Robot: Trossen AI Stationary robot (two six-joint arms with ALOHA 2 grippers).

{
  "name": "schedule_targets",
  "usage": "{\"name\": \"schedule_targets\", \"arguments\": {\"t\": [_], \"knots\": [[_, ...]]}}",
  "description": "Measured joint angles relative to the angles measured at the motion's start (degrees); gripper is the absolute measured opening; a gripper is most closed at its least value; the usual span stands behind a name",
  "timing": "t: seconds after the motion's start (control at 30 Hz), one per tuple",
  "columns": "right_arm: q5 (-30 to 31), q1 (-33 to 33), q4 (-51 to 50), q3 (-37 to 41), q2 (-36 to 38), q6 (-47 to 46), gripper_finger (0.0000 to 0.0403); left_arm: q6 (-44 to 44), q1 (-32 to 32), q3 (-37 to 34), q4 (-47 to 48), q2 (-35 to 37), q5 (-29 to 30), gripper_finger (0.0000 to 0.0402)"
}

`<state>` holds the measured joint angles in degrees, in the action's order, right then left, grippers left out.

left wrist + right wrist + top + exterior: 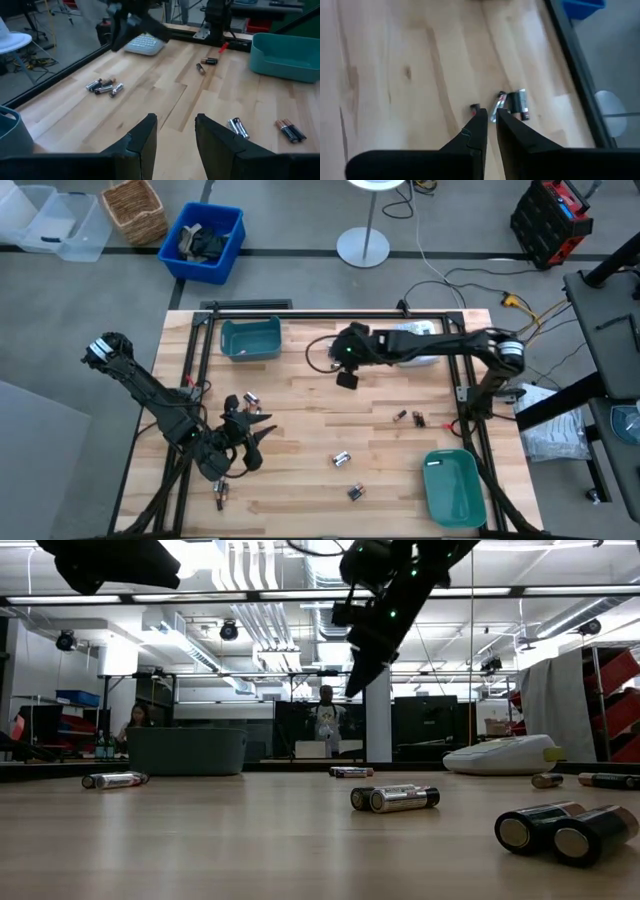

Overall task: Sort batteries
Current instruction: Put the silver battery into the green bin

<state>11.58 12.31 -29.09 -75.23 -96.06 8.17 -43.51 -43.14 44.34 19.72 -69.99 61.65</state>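
Batteries point(341, 459) lie scattered in small clusters across the wooden table point(300, 410), with one teal bin point(251, 338) at the far edge and another teal bin point(453, 485) at the near right corner. The right gripper point(490, 116) hangs high over the middle of the table, its fingers only a sliver apart and nothing between them; to pick well it should, I'd say, widen first, then come straight down across one cell, not along it. The left gripper point(175, 131) waits high near the left front, fingers partly apart, empty.
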Motion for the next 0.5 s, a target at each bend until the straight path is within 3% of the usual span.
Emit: {"name": "schedule_targets", "arguments": {"t": [0.27, 0.5], "knots": [[-0.53, 3.33, -0.11, -1.40, -4.99, 2.60, 0.0116, -0.21, -0.07, 0.00, 0.12, -0.05, -0.18, 0.0115], [-9.21, 4.64, -1.19, -0.90, -7.10, 11.16, 0.0166, -0.31, -0.32, 0.00, 0.09, -0.10, -0.74, 0.0115]]}}
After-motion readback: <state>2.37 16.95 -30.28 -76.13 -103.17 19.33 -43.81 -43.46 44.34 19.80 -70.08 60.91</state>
